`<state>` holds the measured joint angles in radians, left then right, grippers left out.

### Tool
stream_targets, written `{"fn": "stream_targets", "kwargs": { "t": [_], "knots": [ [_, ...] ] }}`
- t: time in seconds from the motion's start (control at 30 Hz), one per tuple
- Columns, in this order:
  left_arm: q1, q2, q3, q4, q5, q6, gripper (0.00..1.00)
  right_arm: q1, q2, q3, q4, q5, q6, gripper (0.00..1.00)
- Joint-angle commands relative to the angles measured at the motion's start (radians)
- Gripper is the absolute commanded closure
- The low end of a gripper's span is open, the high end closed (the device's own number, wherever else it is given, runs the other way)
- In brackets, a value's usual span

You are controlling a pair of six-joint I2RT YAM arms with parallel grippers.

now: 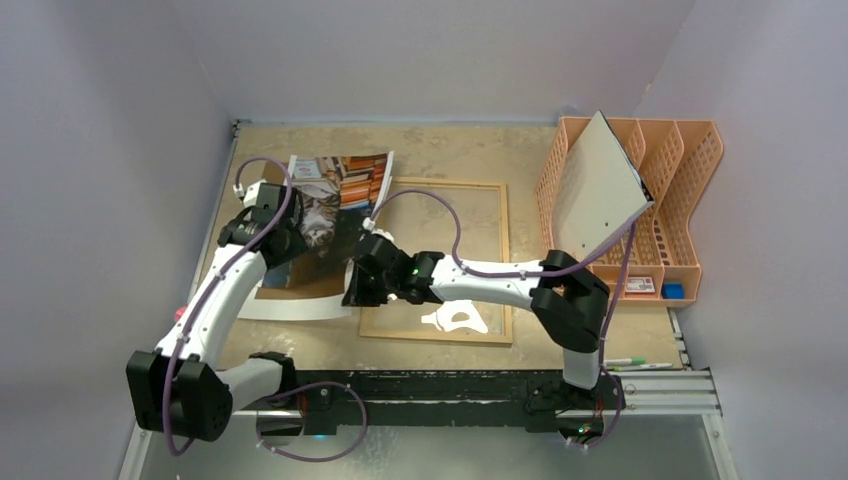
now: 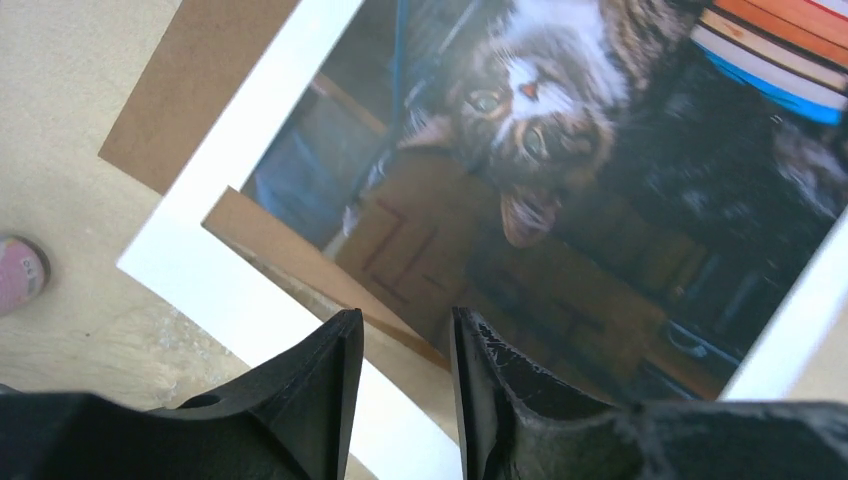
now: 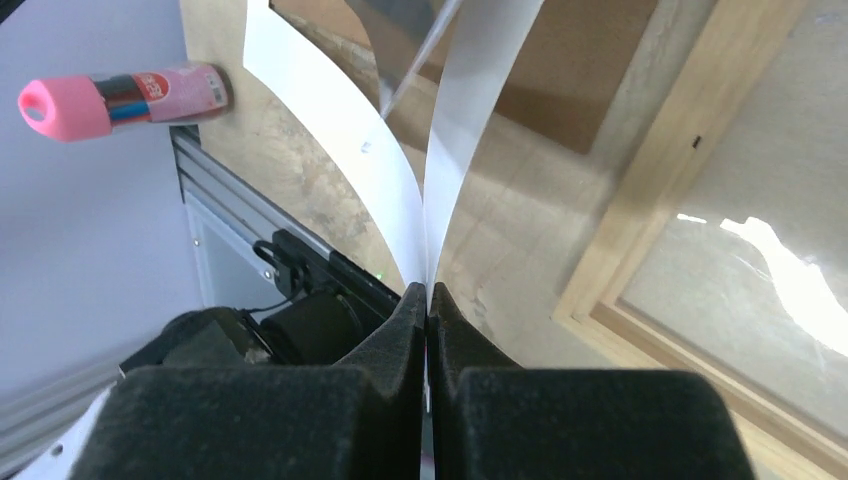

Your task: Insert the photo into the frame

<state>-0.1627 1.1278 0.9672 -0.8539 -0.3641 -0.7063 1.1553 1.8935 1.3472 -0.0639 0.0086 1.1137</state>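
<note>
The right arm lies across the near half of the frame; its far half is open. Bare surface runs behind the frame and in a narrow strip beside the file rack. The photo, pinched upward in the right hand, screens the frame's left edge.

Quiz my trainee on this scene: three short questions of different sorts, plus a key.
1. True or false: the photo lies inside the wooden frame.
2. The right pincer is: A) open; B) shut on white sheets; C) gripping the frame.
3. Fill in: the grey-white board leans in the orange ____.
Key: 1 false; 2 B; 3 file rack.
</note>
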Motion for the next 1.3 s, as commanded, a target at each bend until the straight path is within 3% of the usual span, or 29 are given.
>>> {"fn": "stream_targets", "kwargs": {
  "t": [0.0, 0.17, 0.37, 0.53, 0.9, 1.27],
  "knots": [
    [0.054, 0.114, 0.047, 0.069, 0.003, 0.059, 0.60, -0.012, -0.097, 0.024, -0.134, 0.033, -0.097, 1.00],
    [0.105, 0.210, 0.106, 0.113, 0.105, 0.063, 0.59, -0.040, -0.115, 0.088, -0.150, -0.004, -0.236, 1.00],
    [0.130, 0.238, 0.107, 0.139, 0.097, 0.066, 0.58, -0.040, -0.079, 0.295, -0.334, -0.010, -0.404, 1.00],
    [0.152, 0.208, 0.110, 0.136, 0.042, 0.052, 0.57, -0.062, -0.170, 0.212, -0.242, -0.030, -0.409, 1.00],
    [0.162, 0.172, 0.127, 0.123, -0.031, 0.049, 0.55, -0.121, -0.214, 0.257, -0.254, -0.082, -0.364, 1.00],
    [0.198, 0.247, 0.157, 0.226, 0.097, 0.036, 0.54, -0.147, -0.403, 0.123, -0.340, -0.211, -0.408, 1.00]
  ]
}}
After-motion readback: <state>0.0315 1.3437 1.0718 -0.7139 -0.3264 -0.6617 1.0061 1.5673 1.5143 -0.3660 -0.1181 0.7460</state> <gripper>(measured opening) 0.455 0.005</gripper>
